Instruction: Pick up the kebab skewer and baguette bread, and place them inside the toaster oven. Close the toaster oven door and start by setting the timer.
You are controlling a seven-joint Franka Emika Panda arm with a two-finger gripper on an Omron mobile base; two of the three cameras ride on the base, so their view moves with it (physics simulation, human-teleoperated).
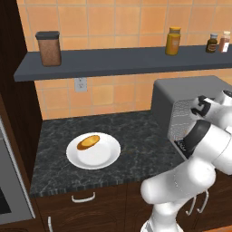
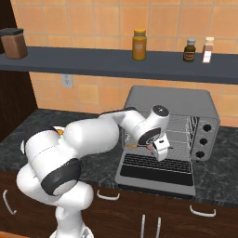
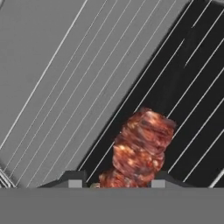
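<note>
Orange tiled wall [image 1: 108, 27] behind a dark shelf [image 1: 113, 63], black speckled counter [image 1: 59, 149] and dark wood cabinets [image 1: 90, 208].

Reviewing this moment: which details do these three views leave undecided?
- Red-brown meat kebab skewer: its stick and lower end are cut off by the hand view's bottom edge.
- Pincer grip: the meat hides any contact with the tips.
- Boxy grey toaster oven: the white arm covers its front in the left base view.
- Golden oval baguette bread: too small for surface detail.
</note>
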